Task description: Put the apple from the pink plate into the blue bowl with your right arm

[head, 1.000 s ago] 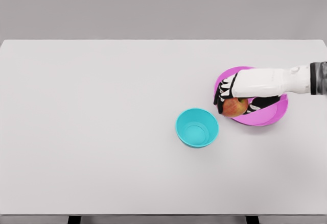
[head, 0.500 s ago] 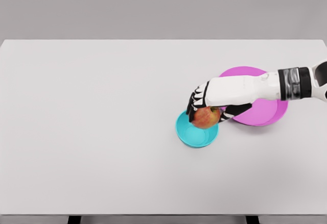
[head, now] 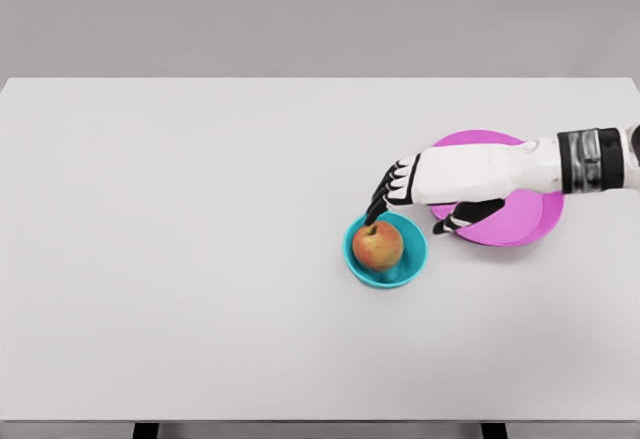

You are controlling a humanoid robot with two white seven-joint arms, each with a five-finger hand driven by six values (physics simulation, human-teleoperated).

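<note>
Apple in the blue bowl, right hand open just above and beside it.

The blue bowl (head: 386,251) sits right of the middle of the white table (head: 200,259), with bare tabletop wide on its left and front; the pink plate (head: 520,219) lies just to its right. The right hand (head: 415,196) reaches in from the right across the plate, palm down, fingers (head: 385,199) spread and holding nothing, tips over the bowl's far rim. The apple (head: 378,246) rests inside the bowl.
</note>
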